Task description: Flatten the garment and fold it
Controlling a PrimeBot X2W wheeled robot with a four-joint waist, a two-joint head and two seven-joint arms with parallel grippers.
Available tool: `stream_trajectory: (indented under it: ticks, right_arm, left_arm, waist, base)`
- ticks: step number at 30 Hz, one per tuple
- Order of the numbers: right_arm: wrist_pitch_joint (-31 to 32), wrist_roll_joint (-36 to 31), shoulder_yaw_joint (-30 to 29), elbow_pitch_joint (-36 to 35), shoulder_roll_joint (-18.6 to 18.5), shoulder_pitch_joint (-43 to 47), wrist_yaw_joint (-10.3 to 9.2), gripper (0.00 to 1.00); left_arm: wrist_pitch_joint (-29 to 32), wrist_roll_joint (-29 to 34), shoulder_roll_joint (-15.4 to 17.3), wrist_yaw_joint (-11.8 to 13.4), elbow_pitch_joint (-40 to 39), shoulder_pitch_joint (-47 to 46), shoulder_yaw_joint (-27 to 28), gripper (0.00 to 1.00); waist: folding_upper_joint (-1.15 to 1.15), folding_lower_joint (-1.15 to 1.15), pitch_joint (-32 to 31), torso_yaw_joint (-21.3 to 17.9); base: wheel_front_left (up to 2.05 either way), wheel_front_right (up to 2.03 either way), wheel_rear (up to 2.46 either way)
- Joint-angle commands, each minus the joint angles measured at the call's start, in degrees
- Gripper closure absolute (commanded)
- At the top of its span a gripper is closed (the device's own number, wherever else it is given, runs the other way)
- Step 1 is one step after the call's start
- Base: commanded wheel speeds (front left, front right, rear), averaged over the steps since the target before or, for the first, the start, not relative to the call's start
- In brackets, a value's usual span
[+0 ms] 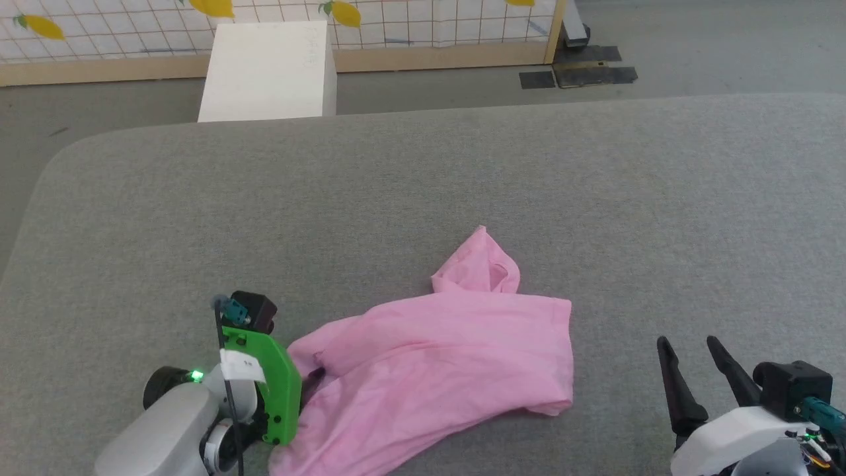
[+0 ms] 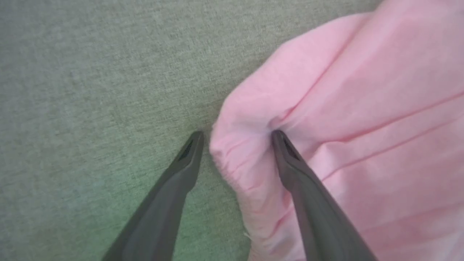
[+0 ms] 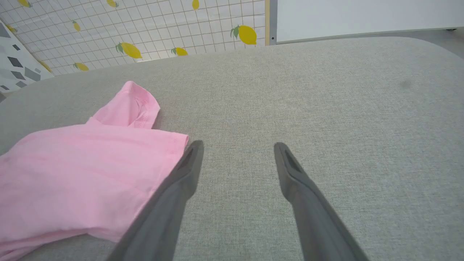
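Straddling an edge of the crumpled pink garment (image 1: 449, 357), the open left gripper (image 2: 237, 135) looks set to pinch and spread it; the right gripper (image 3: 238, 145) hangs unclenched beside the garment.

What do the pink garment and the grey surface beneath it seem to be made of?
The garment: thin, soft cloth, probably a cotton-like knit, matte; it drapes in soft creases and has stitched hems. The surface: grey textile covering, matte, with a fine flecked weave; what lies beneath is hidden.
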Motion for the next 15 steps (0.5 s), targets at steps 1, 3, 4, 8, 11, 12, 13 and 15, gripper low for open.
stream_trajectory:
  ticks: [1,3,4,8,11,12,13,15]
  right_arm:
    - [-0.46,0.36,0.10,0.25,0.09,-1.20,-0.09,0.00]
    - [-0.56,0.50,0.15,0.52,0.09,-1.35,-0.09,0.00]
    - [-0.59,0.55,0.13,0.65,0.09,-1.38,-0.09,0.00]
    - [-0.78,0.80,-0.06,1.17,0.09,-1.28,-0.09,0.00]
    - [-0.89,0.91,-0.47,1.38,0.09,-1.17,-0.09,0.00]
    - [-0.95,0.94,-0.57,1.41,0.09,-1.16,-0.09,0.00]
    - [-0.98,0.98,-0.68,1.47,0.09,-1.09,-0.09,0.00]
    - [-0.96,1.01,-0.77,1.61,0.09,-0.96,-0.09,0.00]
  left_arm:
    - [1.91,-0.60,-0.58,-0.78,1.76,0.13,-1.22,0.62]
    - [2.08,-0.85,-0.83,-1.43,2.56,-0.22,-1.32,1.00]
    - [1.54,-0.60,-0.85,-1.48,2.68,-0.56,-1.23,1.00]
    - [-3.85,1.64,-0.72,-0.29,1.50,-2.42,0.12,1.00]
    - [-9.04,3.78,-0.06,1.45,-1.36,-3.76,1.72,1.00]
    - [-10.28,4.35,0.29,1.97,-2.55,-4.02,2.15,1.00]
    - [-11.81,5.11,0.87,2.79,-4.27,-4.20,2.74,1.00]
    - [-13.84,6.08,2.10,4.43,-7.89,-3.87,3.76,1.00]
  waist:
    - [0.40,0.00,0.70,-0.88]
    - [0.40,0.00,0.75,-1.04]
    - [0.40,0.00,0.75,-1.05]
    - [0.40,0.00,0.39,-0.66]
    - [0.40,0.00,-0.10,0.10]
    - [0.40,0.00,-0.29,0.37]
    - [0.40,0.00,-0.54,0.66]
    - [0.40,0.00,-1.11,1.16]
  base:
    - [0.00,0.00,0.00]
    - [0.00,0.00,0.00]
    - [0.00,0.00,0.00]
    - [0.00,0.00,0.00]
    - [0.00,0.00,0.00]
    - [0.00,0.00,0.00]
    - [0.00,0.00,0.00]
    - [0.00,0.00,0.00]
